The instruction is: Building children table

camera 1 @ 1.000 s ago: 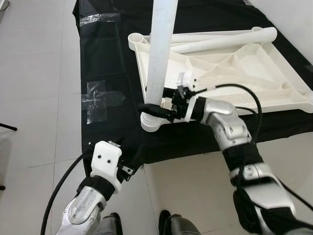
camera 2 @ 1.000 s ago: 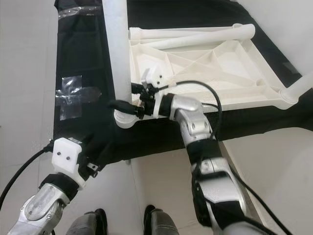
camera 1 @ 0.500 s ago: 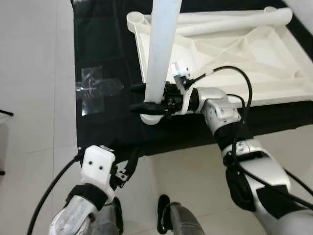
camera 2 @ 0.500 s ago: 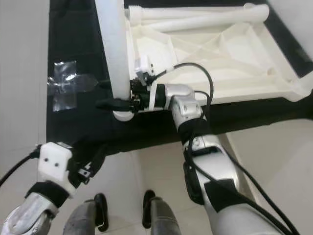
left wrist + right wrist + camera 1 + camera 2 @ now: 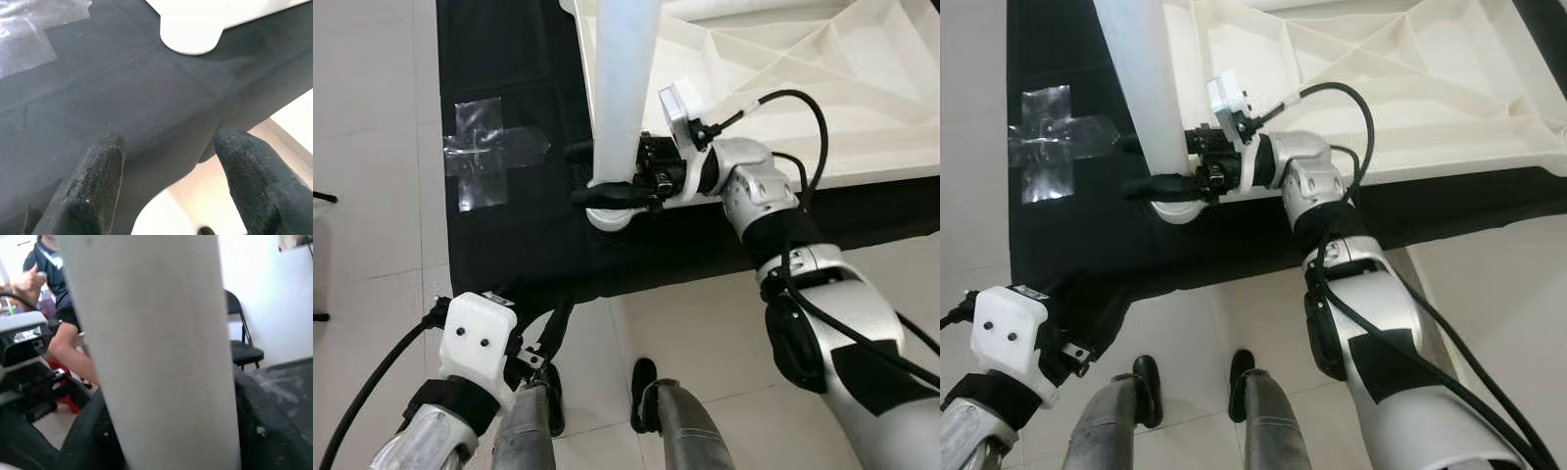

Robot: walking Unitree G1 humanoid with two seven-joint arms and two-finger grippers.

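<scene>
An upturned white table top (image 5: 822, 78) lies on a black cloth (image 5: 509, 245) over a raised table. A white tubular table leg (image 5: 625, 88) stands upright in the round socket (image 5: 610, 217) at its near left corner. My right gripper (image 5: 576, 174) is shut on the table leg just above the socket, one black finger on each side; the right wrist view has the table leg (image 5: 156, 347) between its fingers (image 5: 264, 416). My left gripper (image 5: 168, 186) hangs open over the cloth's front edge, below the socket, holding nothing.
A patch of clear tape (image 5: 484, 162) is stuck to the cloth left of the leg. Pale tiled floor (image 5: 372, 147) surrounds the cloth. My own feet (image 5: 646, 382) stand at its front edge. A person (image 5: 54, 293) and a folding chair (image 5: 242, 342) are beyond the leg.
The whole view has shifted forward and down as the camera moved. My right gripper's fingers now reach farther around the leg. The left arm sits lower in the picture.
</scene>
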